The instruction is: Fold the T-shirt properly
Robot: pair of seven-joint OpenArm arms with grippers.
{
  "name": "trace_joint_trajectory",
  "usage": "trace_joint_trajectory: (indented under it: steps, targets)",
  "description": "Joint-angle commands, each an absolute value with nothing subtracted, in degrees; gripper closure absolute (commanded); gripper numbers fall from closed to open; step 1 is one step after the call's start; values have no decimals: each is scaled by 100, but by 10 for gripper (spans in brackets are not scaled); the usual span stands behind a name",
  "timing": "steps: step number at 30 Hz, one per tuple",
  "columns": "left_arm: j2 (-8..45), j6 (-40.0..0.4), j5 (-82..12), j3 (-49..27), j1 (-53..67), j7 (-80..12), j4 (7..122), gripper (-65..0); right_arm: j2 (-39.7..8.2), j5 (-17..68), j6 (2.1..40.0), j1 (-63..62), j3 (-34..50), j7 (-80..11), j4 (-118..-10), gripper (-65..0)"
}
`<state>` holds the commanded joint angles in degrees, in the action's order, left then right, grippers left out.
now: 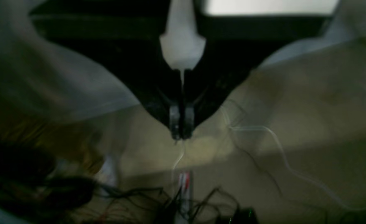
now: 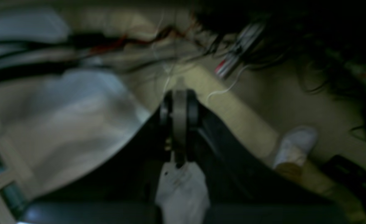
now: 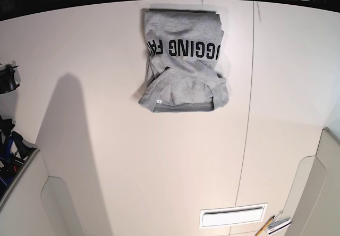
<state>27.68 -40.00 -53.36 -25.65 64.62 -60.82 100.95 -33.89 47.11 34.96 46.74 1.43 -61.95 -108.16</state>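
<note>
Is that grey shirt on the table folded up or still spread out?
Folded. The T-shirt lies as a compact bundle, sleeves tucked in, lettering partly hidden.

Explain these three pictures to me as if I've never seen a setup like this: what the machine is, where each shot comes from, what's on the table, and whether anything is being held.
This is a robot with two arms, each ending in a pair of jaws.

The bright picture is the base view, looking straight down on a pale table. A grey T-shirt lies near the far edge, folded into a rough block with black lettering showing. Only small parts of both arms appear in this view, at the top edge.

The two dark, blurry pictures come from cameras on the wrists, each looking along its own jaws. In one, the left gripper has its jaws pressed together with nothing between them. In the other, the right gripper also looks closed and empty. Behind both you see only a blurred floor and cables, not the shirt. Nothing is held.
</note>
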Motion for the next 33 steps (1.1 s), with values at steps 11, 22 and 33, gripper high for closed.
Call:
trace_joint_trajectory:
  steps: [11, 22, 33]
  targets:
    - [2987, -4000, -3489, -615, 5756, -3874, 7310, -32, -3463, 3557, 3489, 4890, -1098, -5531, -10184, 0]
    - [3144, -4000, -3286, 1492, 4066, -3164, 5374, -32, -3422, 2388, 3470, 4007, -2497, -3940, -7942, 0]
    - [2580, -2443, -3057, 2676, 2641, -2333, 3948, -32, -3011, 1800, 3472, 2609, -3242, -3942, -5983, 0]
